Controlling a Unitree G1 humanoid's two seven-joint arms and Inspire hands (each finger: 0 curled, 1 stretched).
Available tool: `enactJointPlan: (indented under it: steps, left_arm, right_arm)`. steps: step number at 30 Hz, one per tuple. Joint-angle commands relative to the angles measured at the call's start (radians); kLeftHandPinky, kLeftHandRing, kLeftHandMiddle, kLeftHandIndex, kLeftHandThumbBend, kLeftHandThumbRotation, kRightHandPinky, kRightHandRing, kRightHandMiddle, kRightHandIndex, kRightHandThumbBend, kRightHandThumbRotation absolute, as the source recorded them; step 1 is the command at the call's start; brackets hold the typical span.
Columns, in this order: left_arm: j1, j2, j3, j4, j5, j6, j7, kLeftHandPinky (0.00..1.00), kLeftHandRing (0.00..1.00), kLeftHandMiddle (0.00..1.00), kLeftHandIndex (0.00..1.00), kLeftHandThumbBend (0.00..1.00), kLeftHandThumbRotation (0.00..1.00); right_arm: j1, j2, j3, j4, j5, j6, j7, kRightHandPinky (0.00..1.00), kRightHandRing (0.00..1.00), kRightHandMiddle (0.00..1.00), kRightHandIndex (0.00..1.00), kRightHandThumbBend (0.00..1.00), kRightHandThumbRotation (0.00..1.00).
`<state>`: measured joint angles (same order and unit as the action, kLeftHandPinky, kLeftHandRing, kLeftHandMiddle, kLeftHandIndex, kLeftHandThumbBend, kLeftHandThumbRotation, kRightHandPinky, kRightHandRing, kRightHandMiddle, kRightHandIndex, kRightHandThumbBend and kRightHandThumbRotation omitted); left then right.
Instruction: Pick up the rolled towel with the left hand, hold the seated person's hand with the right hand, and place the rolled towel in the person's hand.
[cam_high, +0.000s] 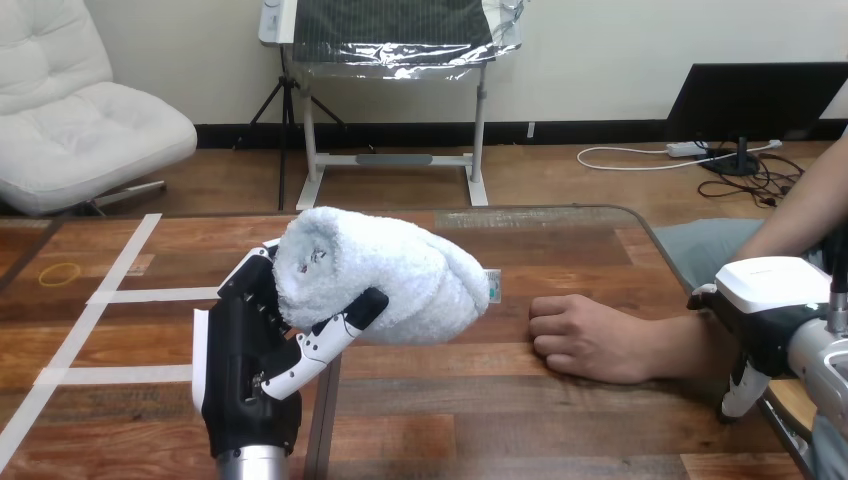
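Left hand (250, 370) has the rolled towel (390, 275), white and fluffy, thumb + fingers wrapped round one end. It's held up over the wooden table (500, 420), left of centre, other end pointing toward the person. Person's hand (585, 338) lies on the table at the right, closed in a loose fist, near the towel but not touching. Right hand (765, 300) sits at the right edge, right by the person's forearm; can't tell if it's got hold of it. White tape lines (150, 295) on the table's left side.
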<state>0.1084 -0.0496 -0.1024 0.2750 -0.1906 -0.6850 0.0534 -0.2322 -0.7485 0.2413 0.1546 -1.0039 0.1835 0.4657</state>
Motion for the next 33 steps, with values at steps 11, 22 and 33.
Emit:
enactJointPlan:
  steps: [11, 22, 33]
  left_arm:
    - [-0.025, -0.052, 0.003, -0.085, 0.009, -0.008, -0.012, 0.50, 0.48, 0.49, 0.52, 0.68, 0.00]
    - [-0.014, -0.053, 0.001, -0.103, 0.004, 0.007, -0.012, 0.50, 0.48, 0.49, 0.52, 0.68, 0.00]
    - [-0.001, -0.051, 0.000, -0.120, 0.024, 0.019, -0.002, 0.50, 0.48, 0.48, 0.52, 0.68, 0.00]
  right_arm:
    - [-0.123, -0.007, 0.043, 0.104, -0.033, 0.030, -0.003, 0.98, 0.98, 0.96, 0.90, 0.74, 0.18]
    - [-0.162, -0.001, 0.085, 0.185, -0.030, 0.015, -0.022, 0.95, 0.96, 0.96, 0.89, 0.71, 0.18]
    - [-0.204, 0.010, 0.138, 0.271, -0.034, -0.006, -0.054, 0.93, 0.93, 0.93, 0.87, 0.68, 0.20]
